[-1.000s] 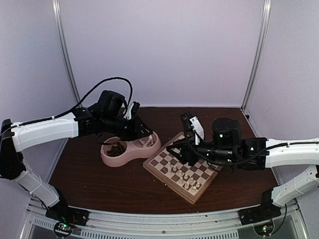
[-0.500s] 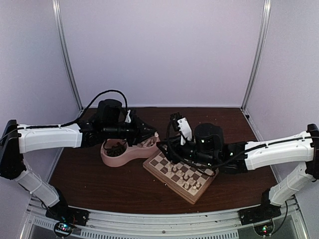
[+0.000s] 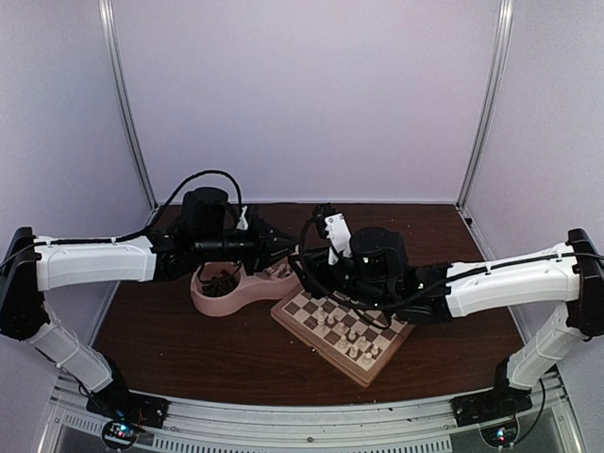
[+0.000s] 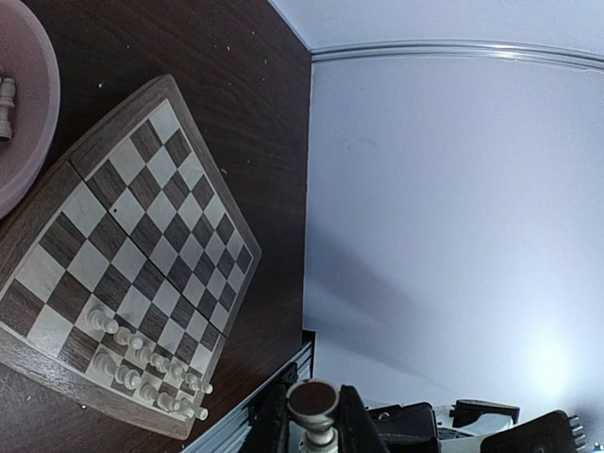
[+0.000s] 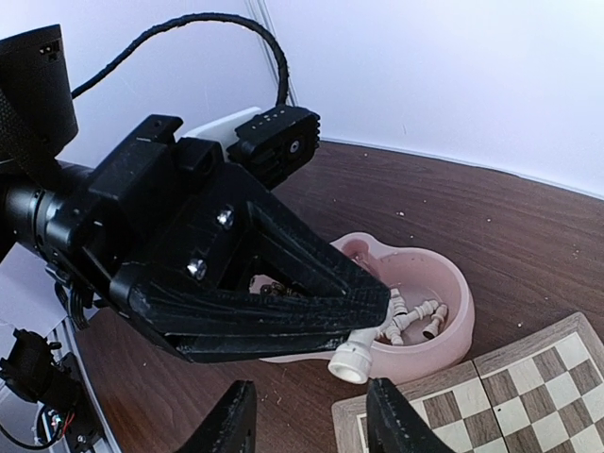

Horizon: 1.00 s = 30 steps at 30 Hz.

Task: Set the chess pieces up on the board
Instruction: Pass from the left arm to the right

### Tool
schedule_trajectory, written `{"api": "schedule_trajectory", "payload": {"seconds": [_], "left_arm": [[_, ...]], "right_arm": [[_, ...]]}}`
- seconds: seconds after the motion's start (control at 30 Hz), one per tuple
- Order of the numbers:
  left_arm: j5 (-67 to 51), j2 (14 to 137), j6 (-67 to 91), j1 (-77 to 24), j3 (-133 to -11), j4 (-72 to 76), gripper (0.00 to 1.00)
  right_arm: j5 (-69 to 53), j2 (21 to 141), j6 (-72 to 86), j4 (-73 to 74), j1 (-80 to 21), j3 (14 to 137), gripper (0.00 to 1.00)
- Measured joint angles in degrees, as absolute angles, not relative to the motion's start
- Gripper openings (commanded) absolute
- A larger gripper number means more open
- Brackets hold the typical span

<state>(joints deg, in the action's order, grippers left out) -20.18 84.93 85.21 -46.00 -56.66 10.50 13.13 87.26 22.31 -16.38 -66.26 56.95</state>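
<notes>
My left gripper is shut on a cream-white chess piece, held out sideways above the near rim of the pink dish. The piece's round base faces the left wrist camera. My right gripper is open, its fingers either side of and just short of that piece, touching nothing. In the top view both grippers meet between dish and board, left gripper, right gripper. The board carries two rows of white pieces along one edge.
The dish's right bowl holds several loose white pieces. Its left bowl holds dark pieces. The board sits angled right of the dish on the dark brown table. White walls close in the back and sides.
My right arm has swung left off the board toward the dish. My left gripper has stayed nearly in place with the white piece, so the two grippers now face each other closely.
</notes>
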Motion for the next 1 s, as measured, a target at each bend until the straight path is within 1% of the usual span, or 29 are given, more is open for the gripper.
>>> {"api": "schedule_trajectory", "payload": {"seconds": [0.1, 0.33, 0.47, 0.53, 0.63, 0.83, 0.9, 1.0], "left_arm": [[-20.3, 84.9, 85.3, -46.2, -56.6, 10.7, 0.13], [-20.4, 84.9, 85.5, -46.5, -56.6, 11.1, 0.13], [-20.4, 84.9, 85.5, -47.0, -56.4, 11.2, 0.13], [-20.4, 84.9, 85.5, -47.3, -56.3, 11.4, 0.13], [-20.4, 84.9, 85.6, -47.5, -55.9, 11.9, 0.13], [-20.3, 84.8, 85.7, -47.7, -55.7, 12.2, 0.13], [-20.2, 84.6, 85.7, -47.7, -55.5, 12.3, 0.17], [-20.2, 84.0, 85.4, -47.7, -54.8, 12.8, 0.26]], "right_arm": [[13.6, 87.9, 22.2, -16.3, -66.2, 57.2, 0.37], [15.3, 89.0, 21.7, -14.7, -66.1, 59.1, 0.36], [15.8, 89.0, 21.3, -14.4, -65.9, 59.7, 0.32], [16.0, 89.0, 21.2, -14.0, -65.8, 59.7, 0.28], [16.3, 89.0, 21.1, -13.5, -65.7, 59.7, 0.25], [16.9, 89.0, 21.3, -12.8, -65.5, 59.7, 0.1], [17.0, 88.9, 21.4, -12.5, -65.5, 59.7, 0.05], [16.8, 88.7, 21.3, -12.1, -65.6, 59.6, 0.03]]}}
